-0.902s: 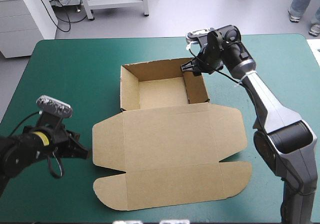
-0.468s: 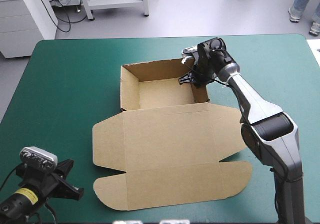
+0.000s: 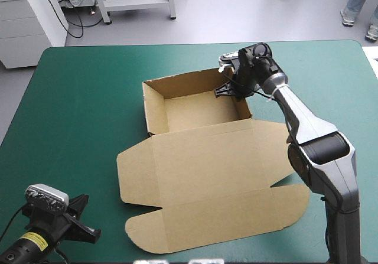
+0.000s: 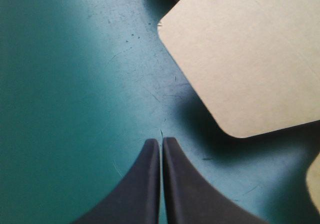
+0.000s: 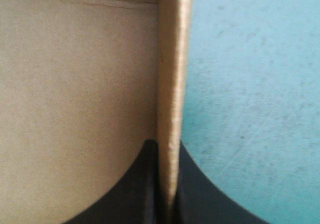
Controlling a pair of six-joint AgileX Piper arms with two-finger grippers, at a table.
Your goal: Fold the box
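With the brown box point(image 3: 201, 157) mid-table as an open tray, its right wall point(image 5: 169, 83) is clamped by the right gripper point(image 5: 168, 149) and the left gripper point(image 4: 161, 143) is pressed together, empty, near the lid point(image 4: 250, 58); pulling the box to the right by that wall is judged current, release being required next

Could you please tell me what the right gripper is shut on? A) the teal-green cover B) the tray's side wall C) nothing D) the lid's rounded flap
B: the right wrist view shows the right gripper pinching the upright side wall of the box.
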